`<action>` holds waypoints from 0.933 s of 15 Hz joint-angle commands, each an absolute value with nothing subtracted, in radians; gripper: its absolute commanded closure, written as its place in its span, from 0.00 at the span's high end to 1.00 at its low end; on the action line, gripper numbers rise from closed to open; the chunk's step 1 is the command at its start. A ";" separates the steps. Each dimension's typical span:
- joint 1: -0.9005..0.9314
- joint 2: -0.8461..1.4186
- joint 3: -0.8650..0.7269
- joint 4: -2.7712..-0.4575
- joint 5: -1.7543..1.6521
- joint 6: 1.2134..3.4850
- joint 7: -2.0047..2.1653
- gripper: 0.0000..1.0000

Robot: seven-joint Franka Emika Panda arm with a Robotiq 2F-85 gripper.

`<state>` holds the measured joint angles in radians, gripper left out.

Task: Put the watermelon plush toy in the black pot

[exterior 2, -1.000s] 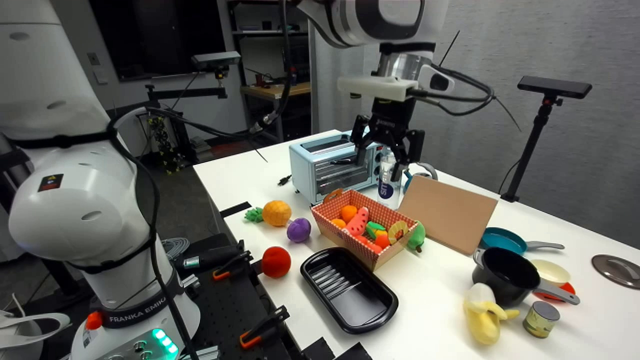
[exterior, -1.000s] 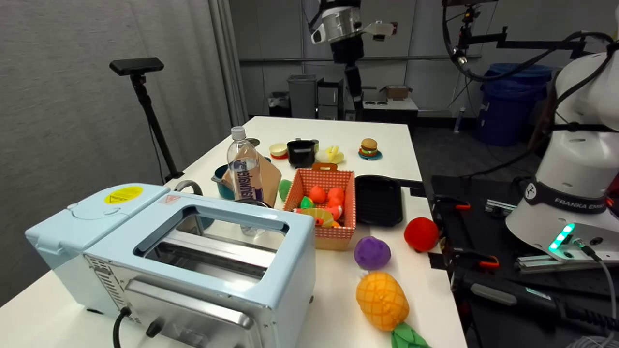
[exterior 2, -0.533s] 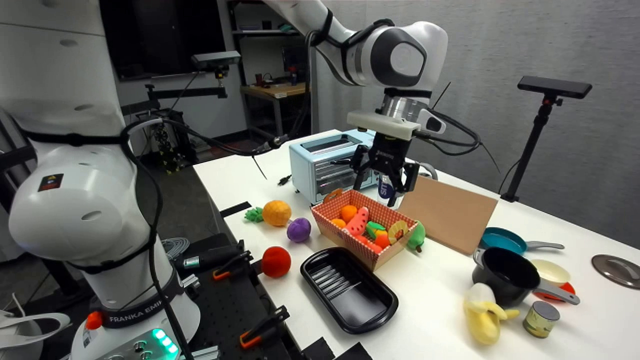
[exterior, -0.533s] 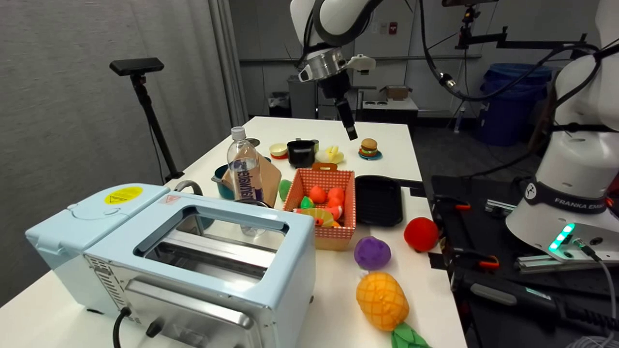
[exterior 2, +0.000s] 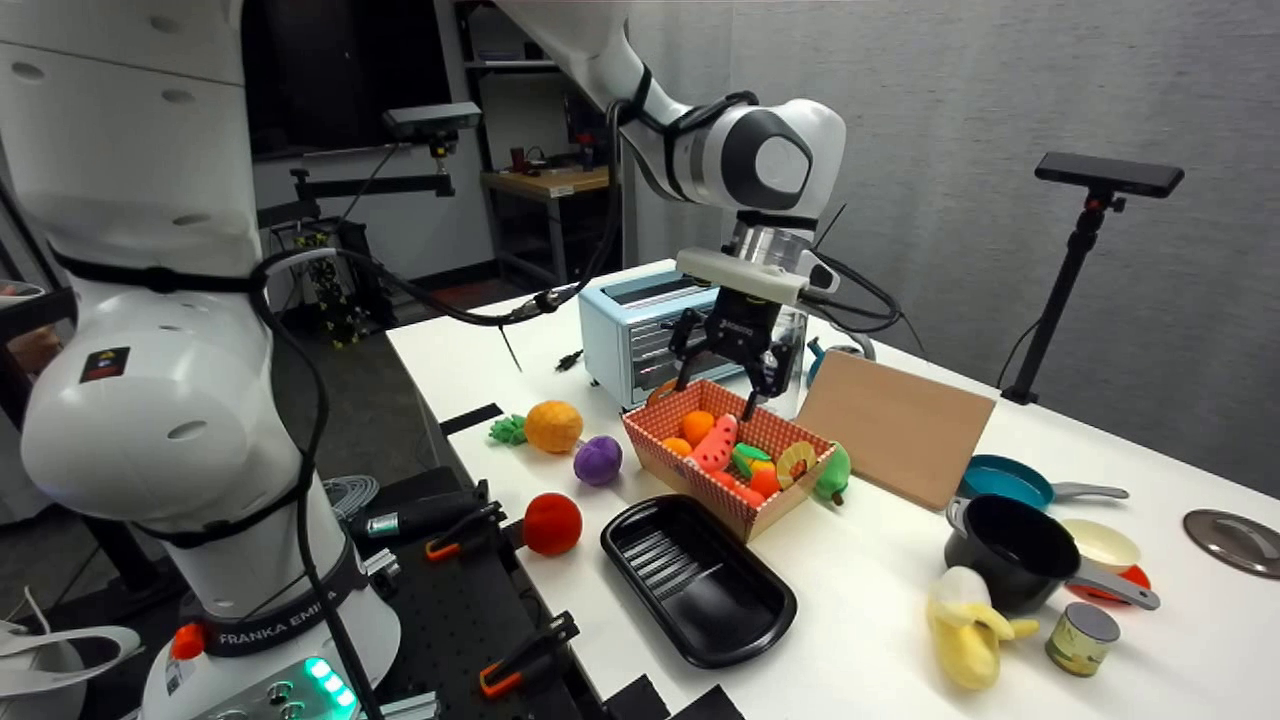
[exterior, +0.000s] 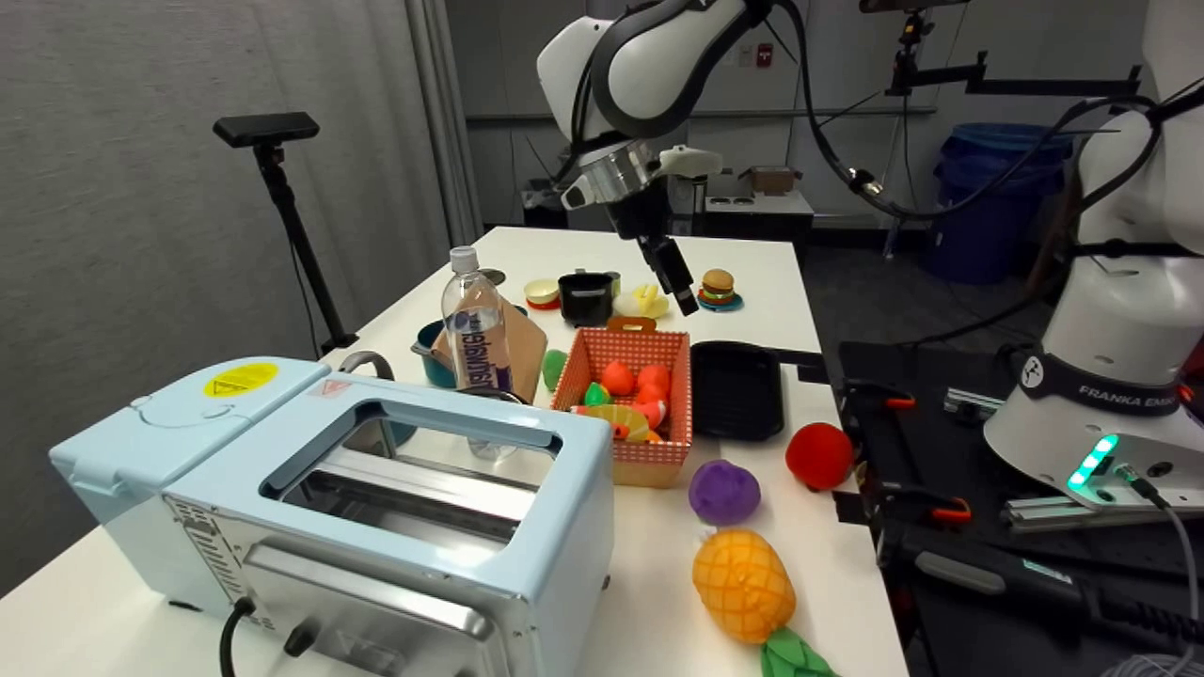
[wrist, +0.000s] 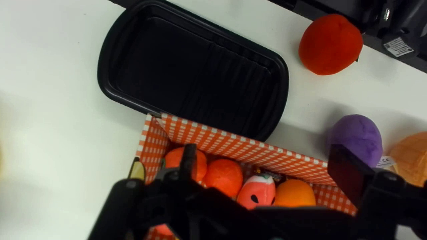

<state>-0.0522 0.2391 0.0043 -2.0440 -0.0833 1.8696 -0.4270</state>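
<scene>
The black two-fingered gripper (exterior 2: 714, 398) hovers over the rectangular red-and-white checked basket (exterior 2: 690, 481), its fingers spread wide. Between them, in the wrist view, shows the soft red watermelon plush toy (wrist: 258, 190) with dark seeds, lying in the basket. Its pale end points toward a long wall, with a smooth orange plush ball (wrist: 296, 194) beside it one way and a round red-orange plush fruit (wrist: 224, 176) the other (the gripper's own body covers the rest of the toy). The finger on that picture's right crosses the line of the basket's rim and covers part of a purple plush ball (wrist: 358, 135), so that end looks tight; how the fingertips' height compares with the rim, I cannot tell.

Along the basket's long side lies a flat rectangular black tray (wrist: 166, 66) with a partly ribbed floor, its rounded edge just beside the checked wall. A dark-red plush ball (exterior 2: 552, 524) sits near the table's edge.

In an exterior view, the low round black pot (exterior 2: 975, 575) stands upright, well apart from the basket, with a broad stretch of white tabletop (exterior 2: 860, 610) between. A yellow peeled-banana plush (exterior 2: 966, 645) crowds its near side, and a small tin can (exterior 2: 1080, 640) stands close by.
</scene>
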 commanded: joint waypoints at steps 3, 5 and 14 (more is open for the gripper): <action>-0.052 0.291 0.044 -2.022 -0.051 1.989 -0.497 0.99; -0.056 0.309 0.050 -2.017 -0.048 2.056 -0.512 1.00; -0.105 0.403 0.049 -2.063 -0.023 2.174 -0.561 1.00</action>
<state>-0.0788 0.3770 0.0431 -2.0426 -0.0448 2.1457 -0.5202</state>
